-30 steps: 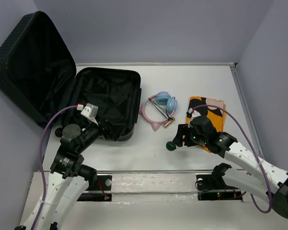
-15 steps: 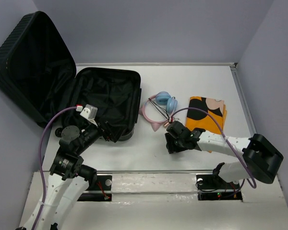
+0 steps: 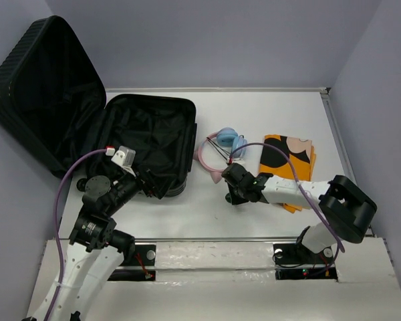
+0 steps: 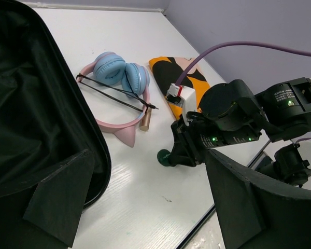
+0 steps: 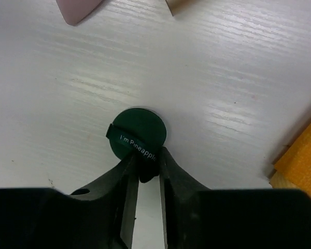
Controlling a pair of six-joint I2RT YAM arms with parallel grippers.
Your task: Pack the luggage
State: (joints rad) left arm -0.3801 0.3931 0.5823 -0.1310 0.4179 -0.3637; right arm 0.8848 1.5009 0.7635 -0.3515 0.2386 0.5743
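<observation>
The luggage [image 3: 150, 130] lies open at the left, its black lining showing and its ribbed lid [image 3: 37, 87] leaning back. In the left wrist view its rim [image 4: 101, 155] fills the left side. A small dark green round disc [image 5: 140, 129] with a strap reading "I'm Pineapple" lies on the white table. My right gripper [image 5: 147, 165] is shut on the strap at the disc's near edge. The top view has the right gripper [image 3: 232, 196] low over the table. My left gripper [image 3: 146, 182] hangs open and empty at the suitcase's near right corner.
Pink and blue cat-ear headphones [image 3: 222, 146] with a thin black rod across them lie between the suitcase and an orange and black folded cloth [image 3: 291, 155]. The cloth's corner [image 5: 303, 155] sits just right of the disc. Grey walls enclose the table.
My right gripper has swung left and down onto the green disc and closed on its strap. The left arm has barely moved.
</observation>
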